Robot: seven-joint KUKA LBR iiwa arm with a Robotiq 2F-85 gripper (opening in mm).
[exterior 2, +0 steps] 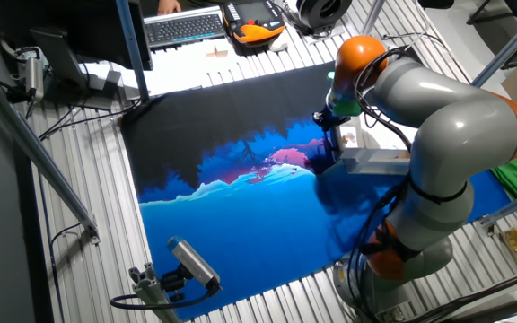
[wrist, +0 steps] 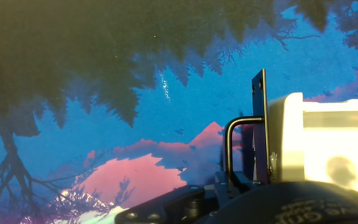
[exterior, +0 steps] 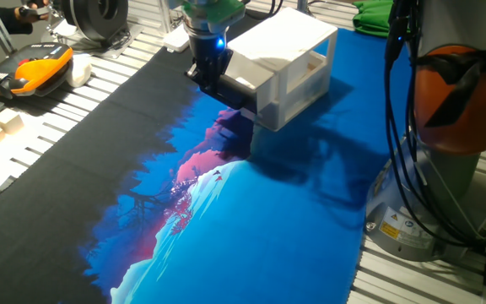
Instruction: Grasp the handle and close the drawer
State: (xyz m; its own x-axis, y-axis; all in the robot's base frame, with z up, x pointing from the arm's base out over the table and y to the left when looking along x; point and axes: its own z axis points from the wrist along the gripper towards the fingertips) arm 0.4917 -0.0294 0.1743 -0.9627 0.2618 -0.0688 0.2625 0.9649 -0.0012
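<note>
Black gripper (exterior: 218,84) sits at the cabinet (exterior: 298,63) front, on the handle (wrist: 238,146); I can't tell whether jaws are clamped, fingertips hidden. Drawer (wrist: 319,140) stands partly open, out from shell. I'd push straight, level, slow, no twist. Handle: thin bent metal bar. Drawer: smooth white plastic. Mat (exterior: 251,211): printed cloth, matte.

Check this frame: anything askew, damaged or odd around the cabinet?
Nothing stands out. The white cabinet sits upright on the printed mat, with no visible damage. The tool is at the cabinet's front by the drawer and its black handle. The drawer is partly open.
</note>
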